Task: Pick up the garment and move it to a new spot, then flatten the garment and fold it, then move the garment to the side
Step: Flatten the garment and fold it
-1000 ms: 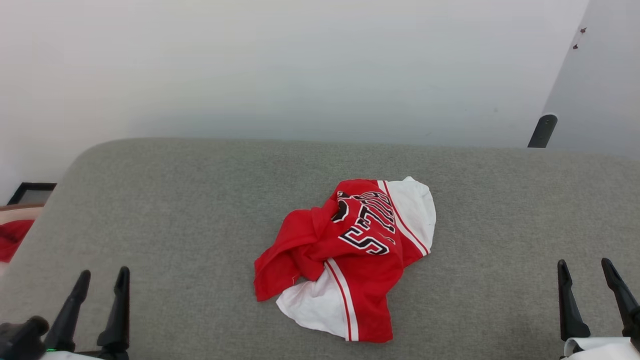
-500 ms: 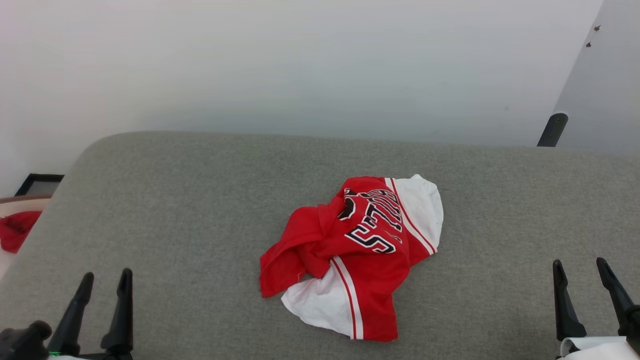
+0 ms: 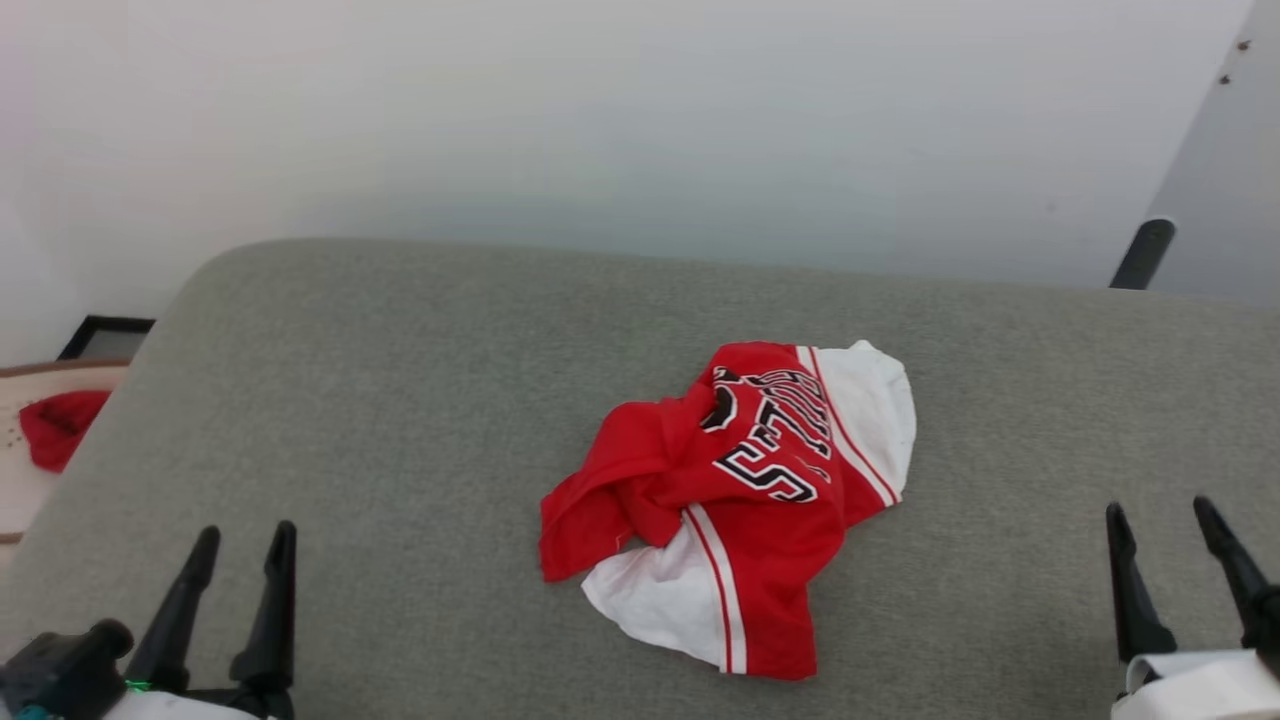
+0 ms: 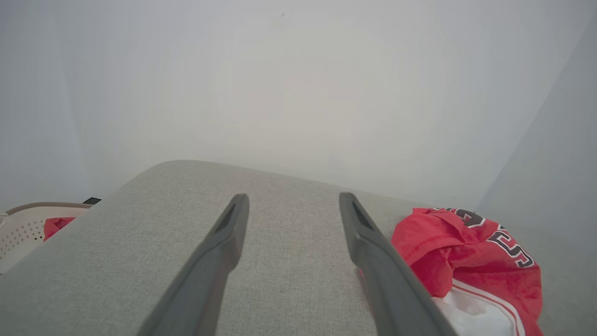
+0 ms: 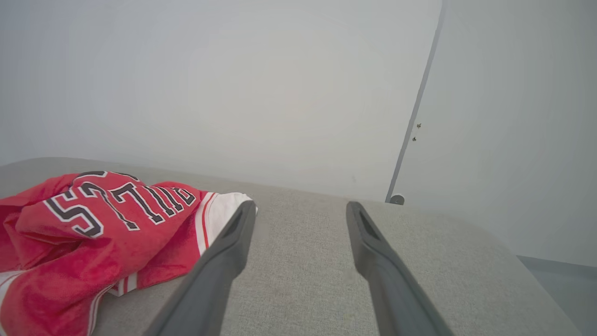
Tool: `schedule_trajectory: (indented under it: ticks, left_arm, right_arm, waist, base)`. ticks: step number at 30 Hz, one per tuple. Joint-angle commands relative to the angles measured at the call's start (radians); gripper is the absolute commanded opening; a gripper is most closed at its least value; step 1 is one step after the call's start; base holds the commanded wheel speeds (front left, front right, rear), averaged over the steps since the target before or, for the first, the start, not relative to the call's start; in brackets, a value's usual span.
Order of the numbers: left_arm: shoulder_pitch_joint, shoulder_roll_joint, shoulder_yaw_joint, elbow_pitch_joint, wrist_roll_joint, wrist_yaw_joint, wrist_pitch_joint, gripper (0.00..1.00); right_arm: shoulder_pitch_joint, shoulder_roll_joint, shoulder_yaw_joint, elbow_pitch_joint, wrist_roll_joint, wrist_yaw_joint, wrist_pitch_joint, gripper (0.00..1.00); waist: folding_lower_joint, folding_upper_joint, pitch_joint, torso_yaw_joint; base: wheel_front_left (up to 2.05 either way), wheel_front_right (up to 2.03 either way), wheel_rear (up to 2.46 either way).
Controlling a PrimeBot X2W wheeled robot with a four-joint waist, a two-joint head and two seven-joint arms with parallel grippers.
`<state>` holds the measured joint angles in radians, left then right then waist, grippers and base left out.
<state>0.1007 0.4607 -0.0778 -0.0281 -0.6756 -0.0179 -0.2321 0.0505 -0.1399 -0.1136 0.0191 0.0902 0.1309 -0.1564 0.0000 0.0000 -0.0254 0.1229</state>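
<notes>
Looking down on the garment [image 3: 740, 500], heaped and crumpled just right of centre on the grey cushion [image 3: 400, 400], untouched. Holding the left gripper [image 3: 247, 532] raised at the near left, fingers spread wide, nothing between them. Same for the right gripper [image 3: 1158, 507] at the near right: splayed apart, empty. Well apart from the cloth on both sides, bare cushion between. Reading the heap's long axis as a diagonal, from white sleeve at the near end up to white sleeve at the far right. Lies ahead and inward of either arm; a shade nearer the right one, close to even. Probably calls for a reach forward and inward to begin the pick-up.
</notes>
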Motion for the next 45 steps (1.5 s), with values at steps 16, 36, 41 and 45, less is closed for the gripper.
schedule_trajectory:
  ticks: [16,36,41,45]
  left_arm:
    - [-0.146,-0.081,-0.101,0.021,0.033,-0.037,-0.012,1.00]
    - [-0.311,-0.215,-0.182,0.162,0.085,-0.098,-0.032,1.00]
    - [-0.325,-0.239,-0.163,0.178,0.098,-0.106,-0.033,1.00]
    - [-0.325,-0.251,-0.143,0.188,0.107,-0.111,-0.033,1.00]
  right_arm:
    - [-0.214,-0.143,0.012,0.025,0.078,0.000,0.315,1.00]
    - [-0.413,-0.289,0.068,0.242,0.254,0.000,0.735,1.00]
    - [-0.444,-0.292,0.087,0.322,0.265,0.000,0.785,1.00]
    - [-0.467,-0.294,0.105,0.369,0.258,0.000,0.779,0.00]
  waist:
    - [0.0000,0.0000,0.163,0.197]
    - [0.0000,0.0000,0.307,0.359]
    - [0.0000,0.0000,0.318,0.371]
    - [0.0000,0.0000,0.315,0.370]
  base:
    - [0.00,0.00,0.00]
    - [0.00,0.00,0.00]
    - [0.00,0.00,0.00]
    - [0.00,0.00,0.00]
